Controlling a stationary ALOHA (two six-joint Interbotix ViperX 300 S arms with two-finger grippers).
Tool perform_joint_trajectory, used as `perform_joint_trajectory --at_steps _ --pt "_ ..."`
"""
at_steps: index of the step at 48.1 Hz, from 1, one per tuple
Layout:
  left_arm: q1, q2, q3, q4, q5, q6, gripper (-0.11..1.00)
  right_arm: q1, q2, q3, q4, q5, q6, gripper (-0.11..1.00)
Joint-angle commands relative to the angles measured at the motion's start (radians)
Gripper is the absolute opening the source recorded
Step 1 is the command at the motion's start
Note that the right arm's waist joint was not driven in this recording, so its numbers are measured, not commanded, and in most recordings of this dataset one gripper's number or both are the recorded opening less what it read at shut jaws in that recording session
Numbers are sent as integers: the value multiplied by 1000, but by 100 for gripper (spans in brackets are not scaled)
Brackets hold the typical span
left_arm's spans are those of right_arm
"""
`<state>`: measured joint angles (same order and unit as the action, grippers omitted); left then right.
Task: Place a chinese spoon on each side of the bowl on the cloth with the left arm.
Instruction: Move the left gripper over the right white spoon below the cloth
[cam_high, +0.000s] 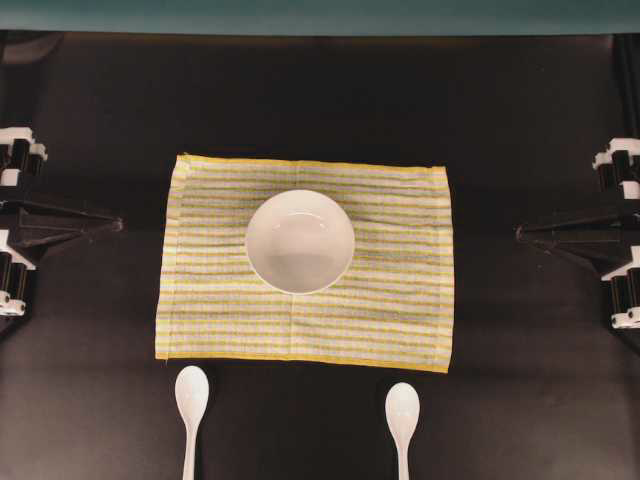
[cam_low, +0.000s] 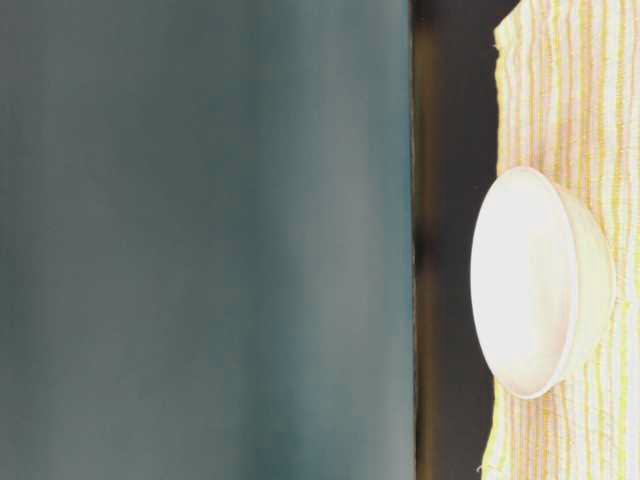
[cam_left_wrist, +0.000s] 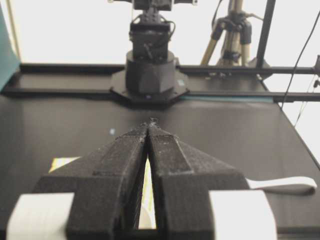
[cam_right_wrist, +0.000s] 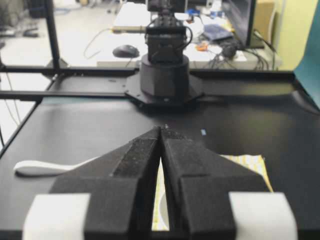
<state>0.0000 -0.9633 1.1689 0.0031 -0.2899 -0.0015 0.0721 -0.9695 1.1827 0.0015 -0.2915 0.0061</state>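
The white bowl (cam_high: 299, 241) (cam_low: 540, 295) sits on the striped yellow cloth (cam_high: 400, 300) (cam_low: 570, 90) in the middle of the table. Two white chinese spoons lie on the bare table in front of the cloth's near edge, one at the left (cam_high: 191, 392) and one at the right (cam_high: 402, 408), handles pointing toward the table's front. A spoon handle (cam_left_wrist: 285, 183) shows in the left wrist view, another (cam_right_wrist: 45, 167) in the right wrist view. My left gripper (cam_high: 118, 224) (cam_left_wrist: 151, 121) rests at the left edge, shut and empty. My right gripper (cam_high: 520, 233) (cam_right_wrist: 162, 128) rests at the right edge, shut and empty.
The black table (cam_high: 320, 100) has open room around the cloth on every side. The opposite arm's base (cam_left_wrist: 150, 70) (cam_right_wrist: 165, 75) stands at each far side. A teal backdrop (cam_high: 320, 15) runs along the back edge.
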Motion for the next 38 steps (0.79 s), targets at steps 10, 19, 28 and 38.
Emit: perform_joint_trajectory --at_steps 10,19,28,38 --pt "-86 186 -43 38 17 -350 0 0 -5 12 3 14 2 -1" --pt "-114 414 -133 40 17 -508 0 0 -5 12 14 63 3 -1" --pt "-155 666 -321 40 63 -531 0 0 -3 17 15 84 3 -1" --pt "-196 905 -554 41 206 -526 9 0 -5 34 15 91 3 -1"
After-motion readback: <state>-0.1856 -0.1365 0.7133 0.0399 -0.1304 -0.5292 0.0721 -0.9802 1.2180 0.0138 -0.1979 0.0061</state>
